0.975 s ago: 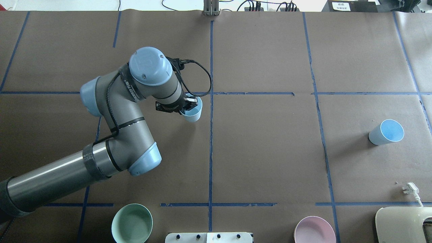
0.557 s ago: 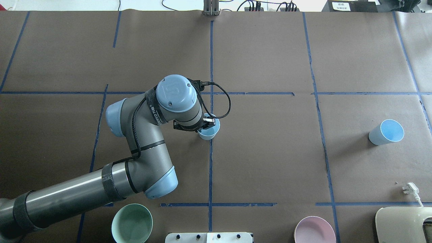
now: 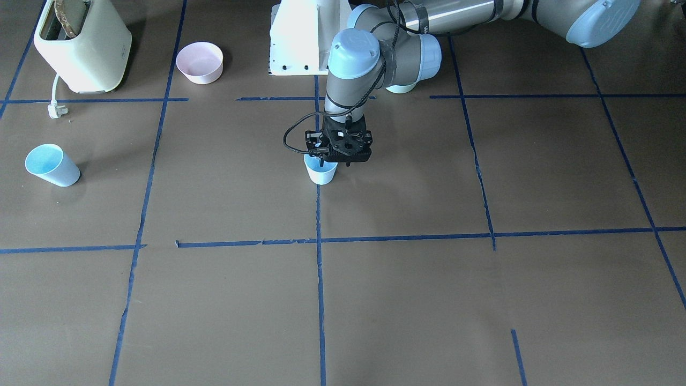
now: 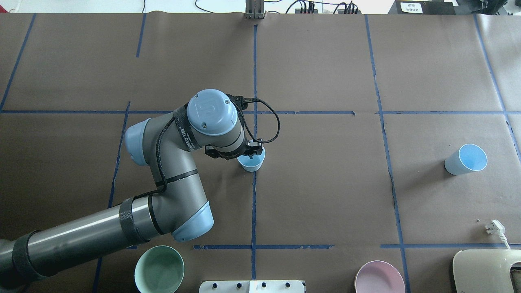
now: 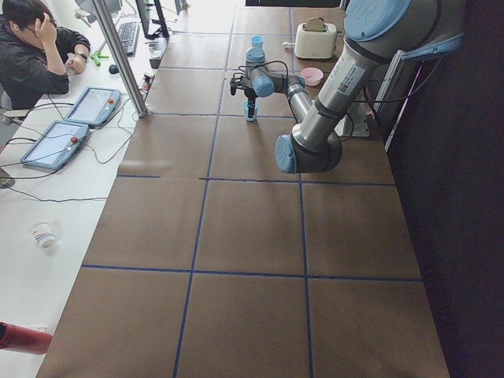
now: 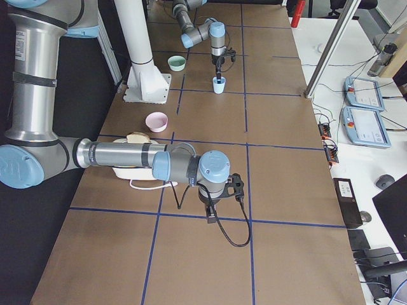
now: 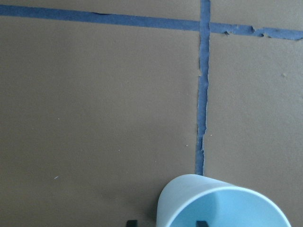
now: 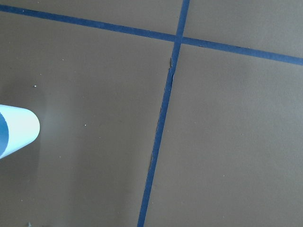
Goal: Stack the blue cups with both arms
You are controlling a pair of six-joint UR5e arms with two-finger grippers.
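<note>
My left gripper (image 4: 251, 152) is opening at the rim wall of a light-blue cup (image 4: 251, 162), one finger inside and one outside. The cup stands upright on the centre tape line, on the table. The cup (image 3: 320, 172) and gripper (image 3: 322, 160) also show from the front. The left wrist view shows the cup (image 7: 222, 203) at its bottom edge. The second blue cup (image 4: 466, 159) stands alone at the far right, and shows in the front view (image 3: 52, 165) and at the left edge of the right wrist view (image 8: 14, 130). My right gripper (image 6: 213, 204) shows only from the side, so I cannot tell its state.
A mint-green bowl (image 4: 159, 269) and a pink bowl (image 4: 379, 278) sit at the near edge, either side of the white pedestal base (image 3: 297, 37). A cream toaster (image 4: 486, 270) with a loose plug (image 4: 494, 228) is at the near right. An operator (image 5: 31, 55) sits beyond the table.
My left arm carried the cup right and toward the robot onto the centre tape line, then lowered it slightly. The far-right cup has not moved.
</note>
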